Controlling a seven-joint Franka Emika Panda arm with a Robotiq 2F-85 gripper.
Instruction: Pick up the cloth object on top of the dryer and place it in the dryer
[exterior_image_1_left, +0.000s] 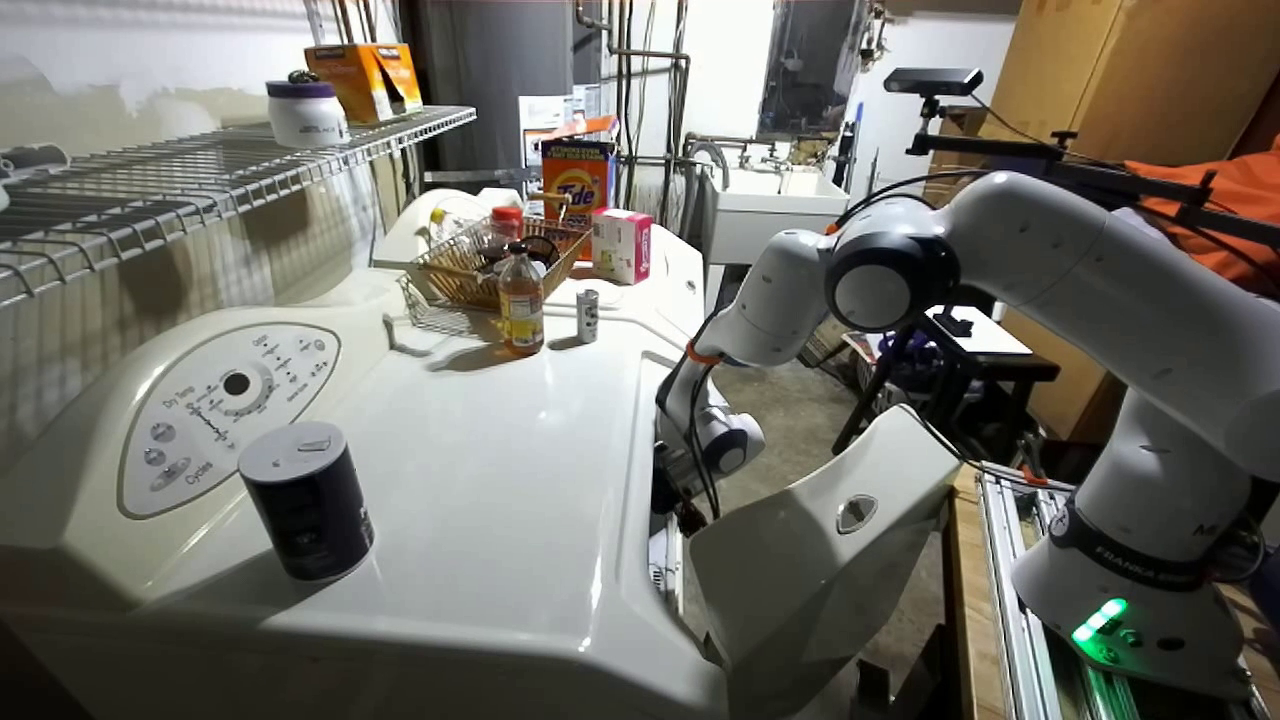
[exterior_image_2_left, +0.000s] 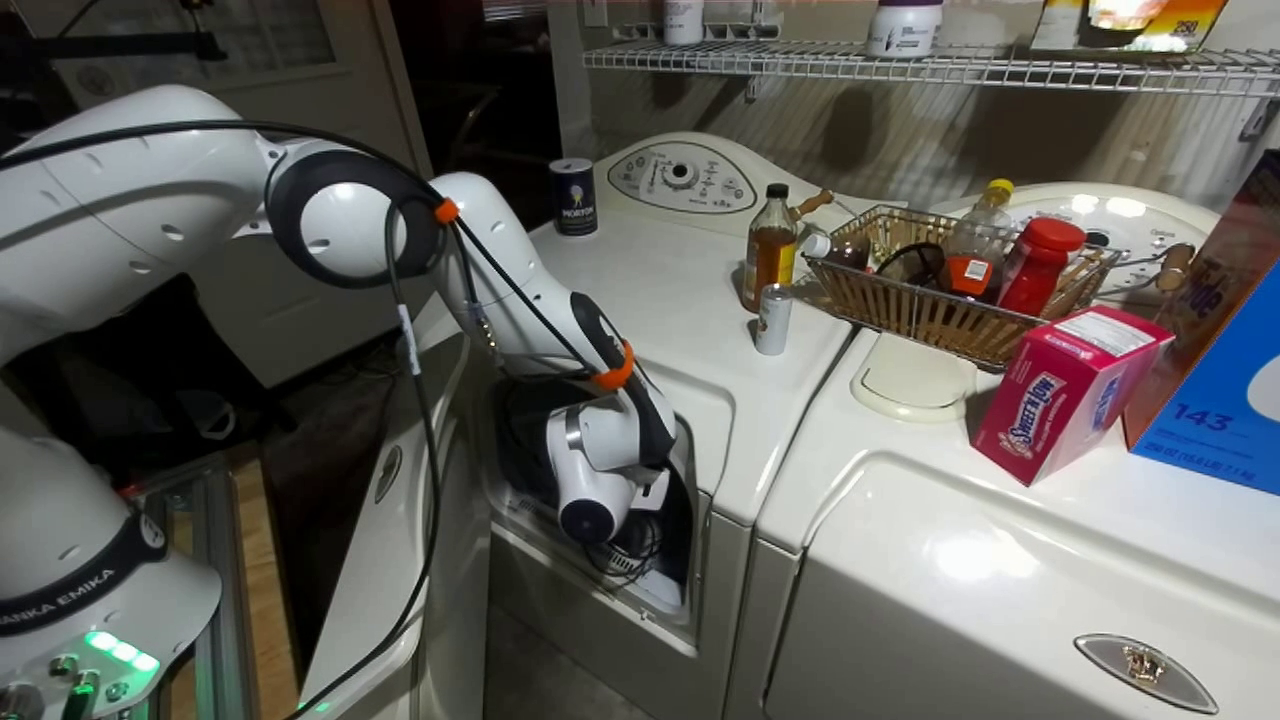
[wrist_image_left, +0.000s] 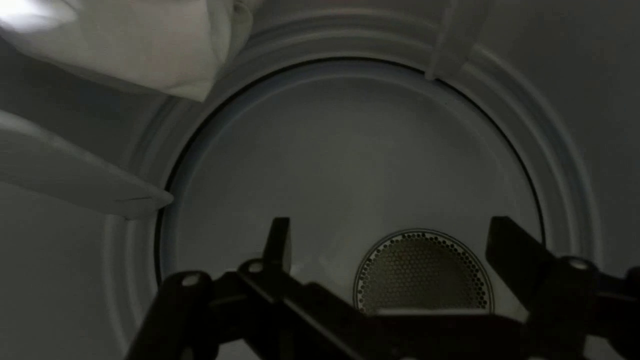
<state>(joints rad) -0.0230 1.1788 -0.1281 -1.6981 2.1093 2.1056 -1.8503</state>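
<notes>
The dryer (exterior_image_1_left: 480, 480) has its door (exterior_image_1_left: 830, 540) swung open, presumably so the arm (exterior_image_2_left: 345, 230) can reach inside; in both exterior views its wrist (exterior_image_2_left: 590, 450) dips in at the front, so only the wrist view shows the grip well. There the claw (wrist_image_left: 390, 222) stands wide apart with nothing in its hold, as letting go would require. The cloth (wrist_image_left: 140, 45) is in the drum (wrist_image_left: 350, 150), apart from the claw and lying along the side wall, so the placing looks done and backing out seems the likely next move. It looks pale, thin and soft, loosely folded over itself, with one pointed corner and a bright patch at the left. Part runs out of view, hiding its whole shape.
</notes>
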